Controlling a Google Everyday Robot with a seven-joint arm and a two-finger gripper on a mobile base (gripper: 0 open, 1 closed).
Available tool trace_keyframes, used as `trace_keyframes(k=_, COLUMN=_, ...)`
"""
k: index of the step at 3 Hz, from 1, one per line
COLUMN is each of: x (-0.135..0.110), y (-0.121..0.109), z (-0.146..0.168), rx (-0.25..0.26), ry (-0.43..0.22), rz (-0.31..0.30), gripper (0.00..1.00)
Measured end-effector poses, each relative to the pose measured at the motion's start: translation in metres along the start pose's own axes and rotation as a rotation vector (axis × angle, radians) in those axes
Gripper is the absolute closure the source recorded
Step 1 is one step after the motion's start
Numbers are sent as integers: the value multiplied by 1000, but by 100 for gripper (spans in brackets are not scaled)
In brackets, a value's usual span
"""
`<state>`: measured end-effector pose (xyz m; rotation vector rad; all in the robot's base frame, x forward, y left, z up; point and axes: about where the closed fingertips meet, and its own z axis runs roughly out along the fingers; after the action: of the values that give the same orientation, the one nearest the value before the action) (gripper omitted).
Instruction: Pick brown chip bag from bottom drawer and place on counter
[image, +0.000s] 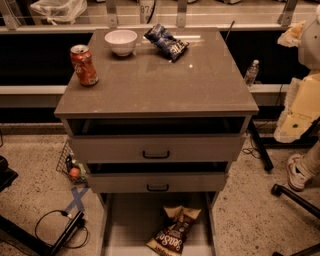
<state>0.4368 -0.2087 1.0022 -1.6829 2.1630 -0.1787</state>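
1. Status. My gripper appears at the right edge of the camera view, spread and holding nothing. I judge the pick not yet begun.

2. Location of target. The brown chip bag (174, 232) lies flat on the floor of the bottom drawer (127, 220), right of centre. Its lower end is cut off by the frame edge. The drawer is pulled out.

3. Hazards on the grasp. The bag is crinkled and lies flat. A pinch on a loose fold is likely to slip. A descent that is too deep presses against the drawer floor.

4. Hazards on the lift. The middle drawer (157, 182) and the top drawer (156, 148) stand above the back of the bottom drawer. A lift taken too far back can catch the bag on their fronts or handles.

5. Hazards on placement. The counter (165, 85) already carries a soda can (83, 65), a white bowl (121, 41) and a blue snack bag (166, 42), the last two toward the rear. A large bag swung in from the left can topple the can. The bare front centre is the safer zone, but a release near the overhanging edge risks the bag sliding off.
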Motion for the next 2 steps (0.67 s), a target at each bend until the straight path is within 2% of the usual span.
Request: trace_keyframes(k=2, x=-2, y=-2, z=6, rx=6, ry=-20, rz=10, gripper=0)
